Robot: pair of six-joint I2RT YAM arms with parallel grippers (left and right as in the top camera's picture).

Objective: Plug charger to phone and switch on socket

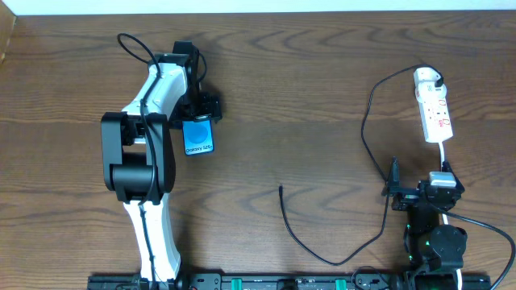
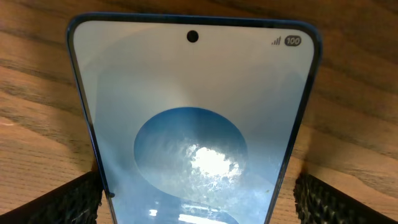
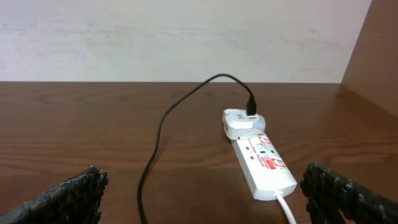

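Note:
The phone (image 1: 198, 138) lies flat on the wooden table at the left, blue screen up; it fills the left wrist view (image 2: 193, 124). My left gripper (image 1: 198, 121) (image 2: 199, 199) is open and straddles the phone, one finger on each side, with a gap at the right finger. The white socket (image 1: 436, 113) (image 3: 264, 163) lies at the far right. The charger's white plug (image 1: 427, 78) (image 3: 239, 123) sits in its far end. The black charger cable (image 1: 367, 129) (image 3: 155, 140) loops down and left to its free tip (image 1: 280, 188). My right gripper (image 1: 421, 181) (image 3: 202, 196) is open and empty, just in front of the socket.
The socket's white cord (image 1: 446, 153) (image 3: 287, 208) runs back toward my right arm. The charger cable's loop (image 1: 339, 259) lies near the table's front edge. A wall (image 3: 186, 37) stands behind the table's far edge.

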